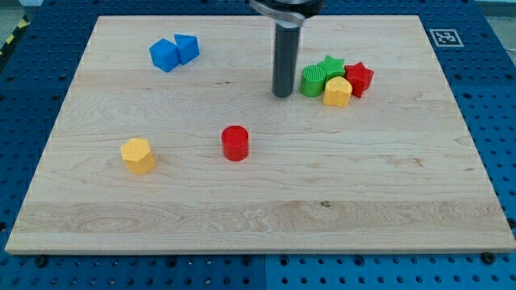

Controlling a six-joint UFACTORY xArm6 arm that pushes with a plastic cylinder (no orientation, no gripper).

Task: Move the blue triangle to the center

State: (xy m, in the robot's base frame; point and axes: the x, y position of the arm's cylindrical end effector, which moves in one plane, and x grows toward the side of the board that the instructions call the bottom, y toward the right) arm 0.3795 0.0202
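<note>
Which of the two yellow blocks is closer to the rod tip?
The yellow block in the cluster at the view's right, touching the red star; my tip stands just left of that cluster.

I am viewing a wooden board (266, 201) lying on a blue perforated bench (500, 97). Resting on it are two blue blocks (173, 52), a yellow block (138, 155), a red cylinder (235, 142), and a green, yellow and red cluster (337, 80).

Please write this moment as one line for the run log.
tip: left of green cylinder, apart | blue triangle: top left, touching blue cube | not yet centered
</note>
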